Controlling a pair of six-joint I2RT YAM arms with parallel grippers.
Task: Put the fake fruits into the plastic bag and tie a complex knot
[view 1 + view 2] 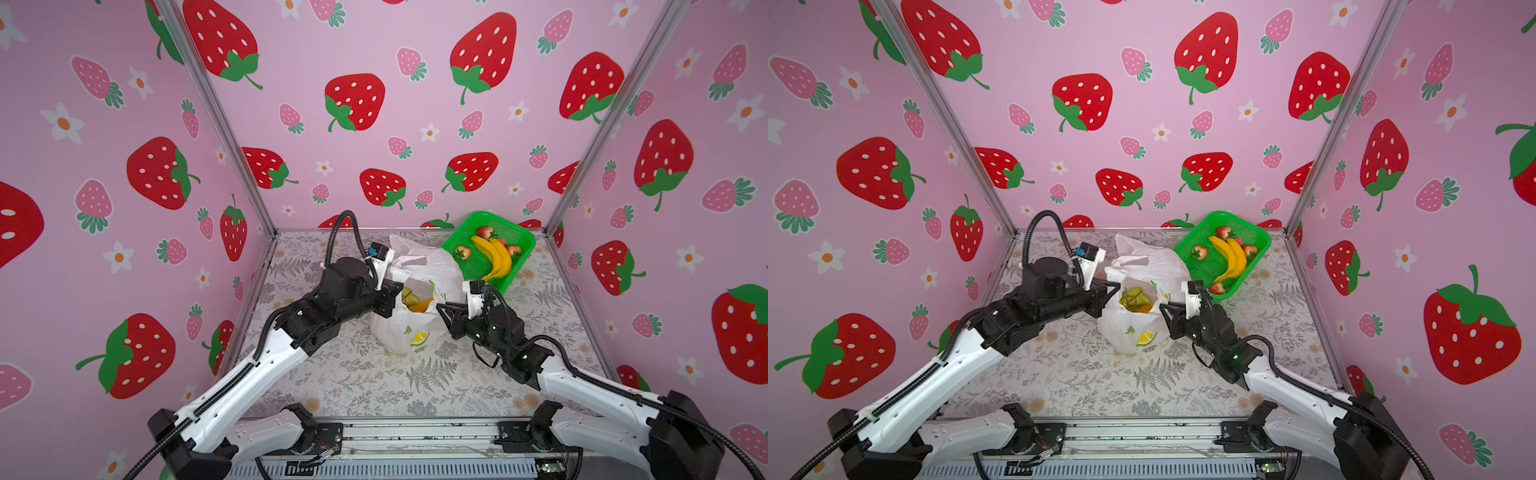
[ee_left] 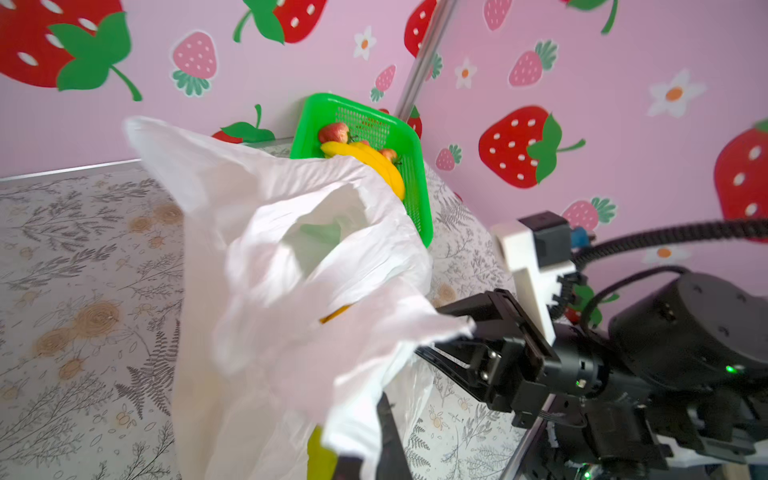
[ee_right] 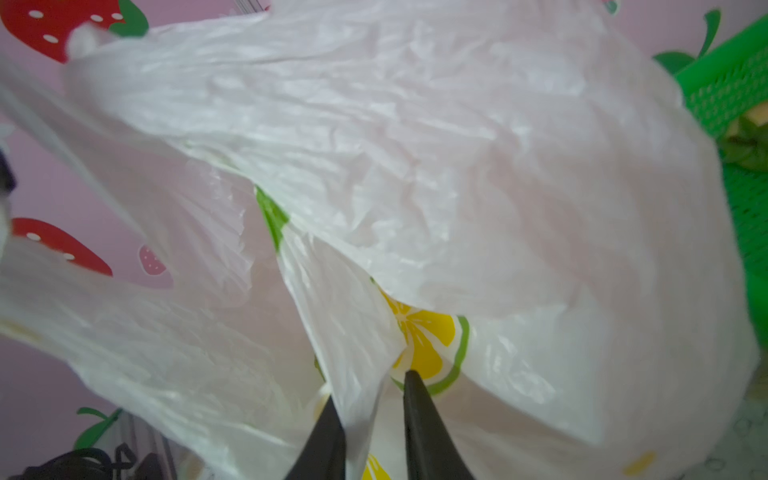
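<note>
Bag: the plastic bag (image 1: 409,328) stands upright on the table (image 1: 365,382), its mouth wide and facing up, handles loose and untied; it sits just beside the green basket (image 1: 521,245), on the basket's near-left side, one flap touching the basket's edge.
Bag print: a lemon slice (image 1: 1145,337) and a small green leaf show on the front of the bag in both top views.
Fruit in bag: green pear-like pieces (image 1: 1133,297) and a yellow-orange piece (image 1: 420,306) lie inside, seen through the mouth.
Fruit in basket: yellow bananas (image 1: 496,257) lie along the basket's middle, with red strawberries (image 1: 462,252) around them.
Left hand: the left hand (image 1: 1115,289) is at the bag's rim on the side away from the basket, clenched on a fold of the rim; the left wrist view shows white film bunched at its fingertips (image 2: 386,419).
Right hand: the right hand (image 3: 372,419) meets the bag's rim on the side nearer the basket; its jaws stand a little apart with a pleat of bag film between them, and whether they still pinch it I cannot tell.
Basket: flat on the table, its far edge by the back wall.
</note>
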